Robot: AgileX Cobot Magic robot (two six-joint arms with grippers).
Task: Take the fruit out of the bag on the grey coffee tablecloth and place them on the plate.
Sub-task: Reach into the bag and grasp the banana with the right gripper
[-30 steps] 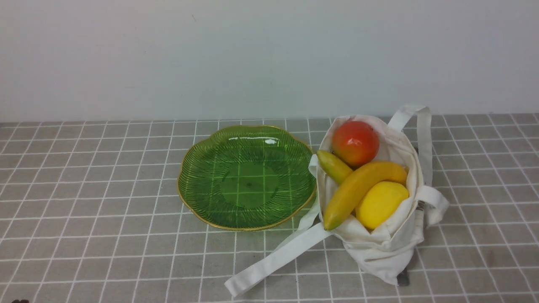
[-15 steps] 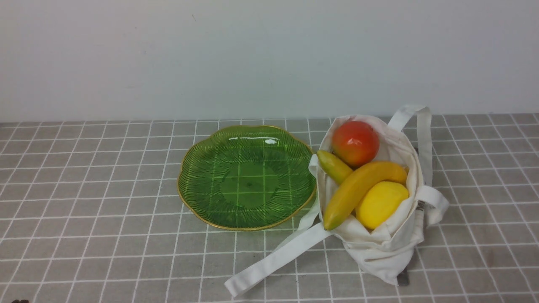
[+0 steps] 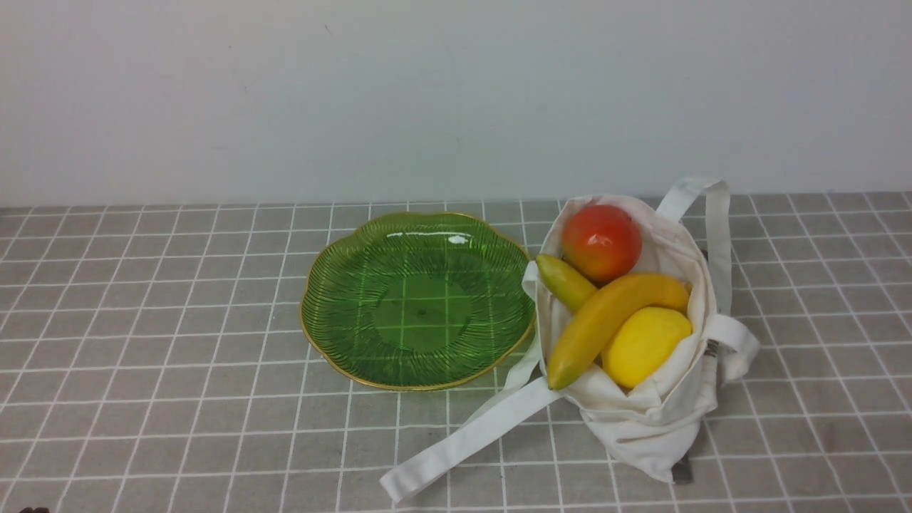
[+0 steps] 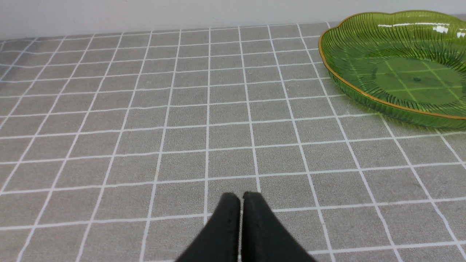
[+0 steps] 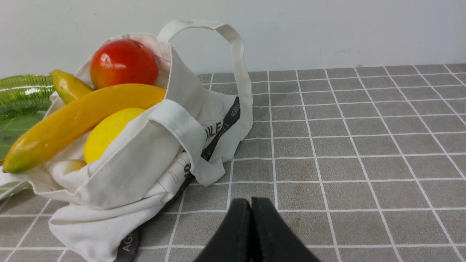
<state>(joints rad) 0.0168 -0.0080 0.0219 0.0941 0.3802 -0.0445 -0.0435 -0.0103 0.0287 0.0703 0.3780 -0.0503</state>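
Note:
The off-white canvas bag (image 3: 662, 406) lies open on the grey grid tablecloth (image 3: 157, 356), right of the green glass plate (image 3: 342, 299). In the bag are a red-orange apple (image 3: 600, 241), a long yellow banana (image 3: 605, 317), a second banana's greenish end (image 3: 563, 280) and a lemon (image 3: 645, 344). The small brown fruit is hidden. The plate holds nothing. My left gripper (image 4: 240, 196) is shut and empty over bare cloth, apart from the plate (image 4: 349, 85). My right gripper (image 5: 251, 202) is shut and empty beside the bag (image 5: 145, 174). Neither gripper shows in the front view.
A pale wall (image 3: 456, 100) closes the back of the table. One long white strap (image 3: 463, 438) trails over the cloth in front of the plate; another strap (image 3: 712, 221) loops up behind the bag.

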